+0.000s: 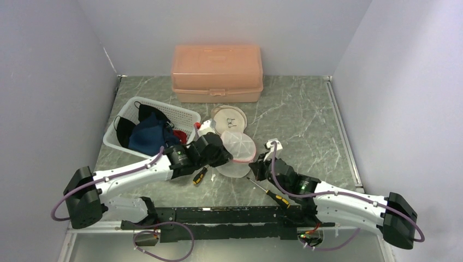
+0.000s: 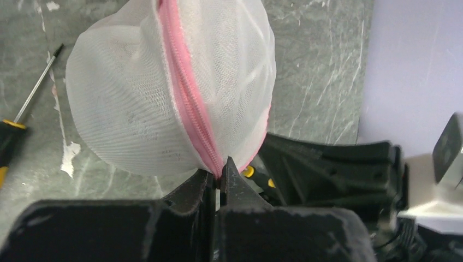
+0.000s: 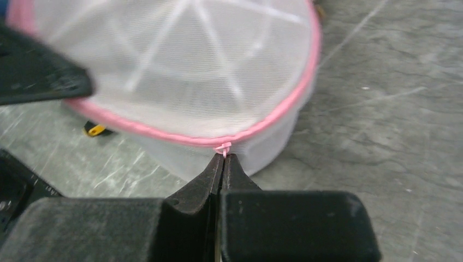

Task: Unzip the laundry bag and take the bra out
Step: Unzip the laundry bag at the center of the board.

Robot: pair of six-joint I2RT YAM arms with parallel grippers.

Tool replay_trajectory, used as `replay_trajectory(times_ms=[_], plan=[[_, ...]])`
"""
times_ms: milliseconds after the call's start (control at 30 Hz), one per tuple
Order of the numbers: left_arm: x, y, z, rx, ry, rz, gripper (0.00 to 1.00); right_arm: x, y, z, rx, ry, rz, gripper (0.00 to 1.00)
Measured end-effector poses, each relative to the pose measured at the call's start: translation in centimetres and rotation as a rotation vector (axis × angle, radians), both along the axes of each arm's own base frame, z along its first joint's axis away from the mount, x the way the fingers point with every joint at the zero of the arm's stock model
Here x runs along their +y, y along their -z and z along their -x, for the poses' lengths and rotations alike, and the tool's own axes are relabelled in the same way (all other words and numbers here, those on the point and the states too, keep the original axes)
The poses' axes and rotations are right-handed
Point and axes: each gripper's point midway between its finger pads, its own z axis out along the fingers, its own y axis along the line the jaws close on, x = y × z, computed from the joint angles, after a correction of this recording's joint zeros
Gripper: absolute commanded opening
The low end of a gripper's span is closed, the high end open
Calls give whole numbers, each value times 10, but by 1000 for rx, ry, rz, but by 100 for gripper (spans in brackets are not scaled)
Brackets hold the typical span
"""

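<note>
The laundry bag (image 1: 238, 148) is a round white mesh dome with a pink zipper (image 2: 187, 98) around its rim, held up between the two arms. My left gripper (image 1: 231, 159) is shut on the zipper seam at the bag's left edge, its tips (image 2: 221, 173) pinching the pink tape. My right gripper (image 1: 256, 162) is shut on the small pink zipper pull (image 3: 223, 147) at the bag's right edge (image 3: 191, 71). The zipper looks closed along the stretch I see. The bra is hidden; nothing shows through the mesh.
A white basket (image 1: 183, 113) of dark clothes stands at the left. A peach plastic box (image 1: 217, 73) stands at the back. A flat round mesh piece (image 1: 229, 118) lies behind the bag. Two screwdrivers (image 1: 271, 194) (image 1: 200, 176) lie on the marbled table.
</note>
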Motion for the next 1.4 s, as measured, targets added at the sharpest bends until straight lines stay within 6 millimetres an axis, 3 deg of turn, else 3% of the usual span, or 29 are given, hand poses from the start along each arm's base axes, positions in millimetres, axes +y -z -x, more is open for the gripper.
replay_trajectory(times_ms=[200, 367, 567, 667, 767, 867, 967, 1067, 1133, 1167, 1233, 1300, 1400], plan=[[0, -8, 3, -84, 122, -17, 3, -23, -4, -23, -13, 113, 8, 0], [-4, -15, 2, -152, 248, -97, 3, -19, -18, -28, -58, 83, 27, 0], [-18, -57, -27, -311, 364, -182, 3, -10, -43, -35, -112, 52, 24, 0], [-18, -82, -40, -403, 412, -194, 3, -3, -68, -38, -152, 35, -6, 0], [-14, -97, -45, -478, 449, -214, 3, 1, -80, -40, -170, 29, -27, 0], [-7, -95, -39, -506, 471, -220, 3, 4, -82, -38, -171, 20, -41, 0], [4, -68, -29, -476, 476, -227, 5, 5, -73, -34, -152, 12, -49, 0], [17, -19, -17, -387, 470, -246, 33, 4, -51, -26, -111, 0, -38, 0], [28, 16, -7, -306, 459, -270, 59, 4, -39, -22, -84, -10, -29, 0], [33, 29, -3, -273, 448, -280, 73, 5, -35, -20, -73, -18, -23, 0], [40, 44, 2, -225, 416, -278, 92, 8, -30, -18, -56, -34, -19, 0], [43, 44, 3, -211, 379, -259, 93, 10, -27, -16, -47, -46, -15, 0], [45, 22, 2, -238, 319, -199, 93, 14, -26, -16, -43, -58, -18, 0]])
